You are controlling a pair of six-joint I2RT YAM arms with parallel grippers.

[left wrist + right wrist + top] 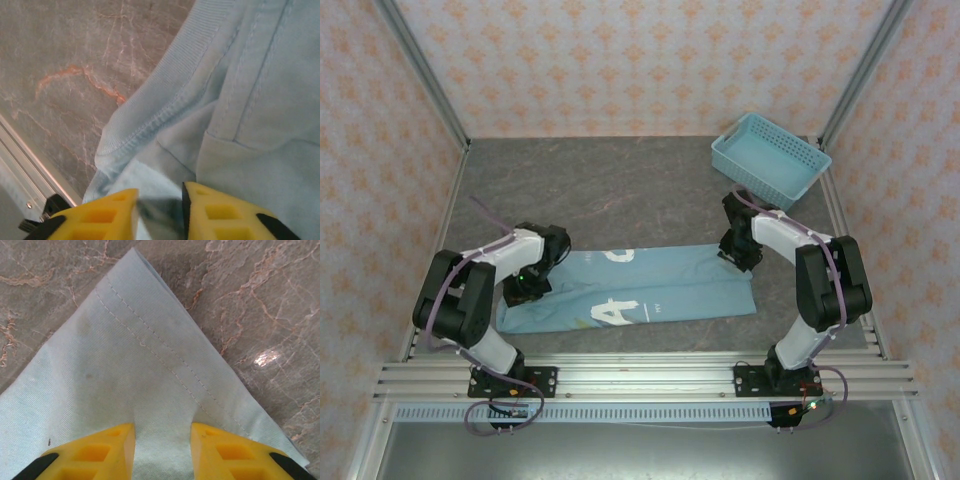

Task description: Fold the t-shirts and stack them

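Looking down from the overhead camera, I see my left claw (525,278) low over the left end of the t-shirt (650,290), at the lower left of the frame. The light blue t-shirt is folded into one long strip lying flat across the middle of the grey bench (620,190), with white letters (608,312) facing up near its left part.

In the left wrist view, the left claw (160,210) has its yellow fingers (100,217) a little apart over bunched cloth. The ribbed collar (175,75) curves up toward the top of the frame.

At the strip's right end sits my right claw (740,255). In its wrist view, the right claw (162,450) is spread, one finger on each side of the flat, stitched hem corner (150,340), pinching nothing.

A light blue basket (750,180) stands at the upper right, well apart from the t-shirt.
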